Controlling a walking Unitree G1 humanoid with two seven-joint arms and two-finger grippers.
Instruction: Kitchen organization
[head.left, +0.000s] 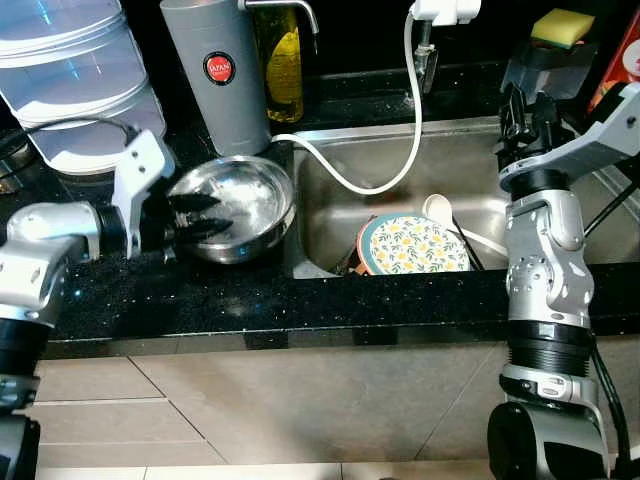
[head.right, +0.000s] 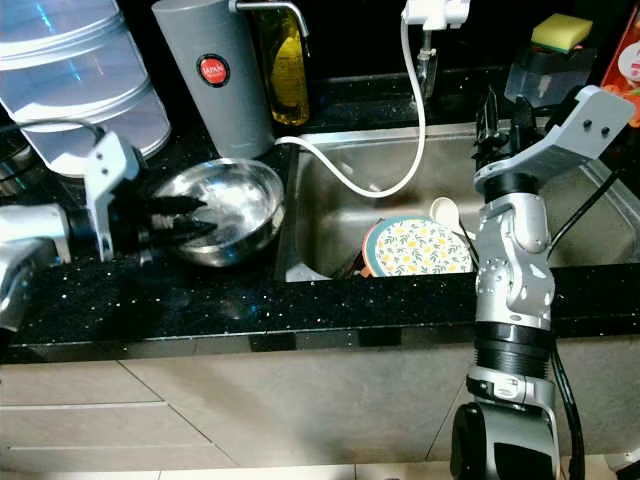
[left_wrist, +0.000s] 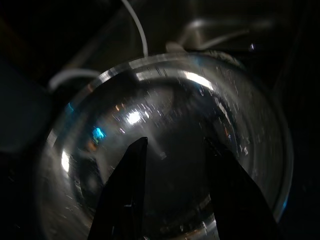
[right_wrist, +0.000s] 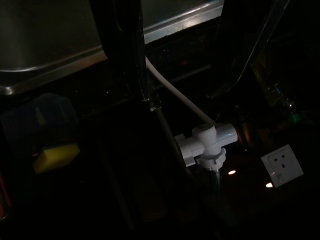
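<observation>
Steel mixing bowl (head.left: 238, 205) sits on the black bench (head.left: 250, 295); the left claw (head.left: 205, 215) reaches inside, fingers parted, gripping nothing.

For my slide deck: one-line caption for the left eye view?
Left tool reaches into the steel bowl beside the sink, right tool raised above it.

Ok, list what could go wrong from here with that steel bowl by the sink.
1. The steel bowl sits on the counter close to the sink edge; a push from the left gripper, whose open fingers reach into it, could tip it in.
2. There it could strike the floral plate.
3. The white hose runs beside the bowl's rim and may snag when the bowl is lifted.
</observation>
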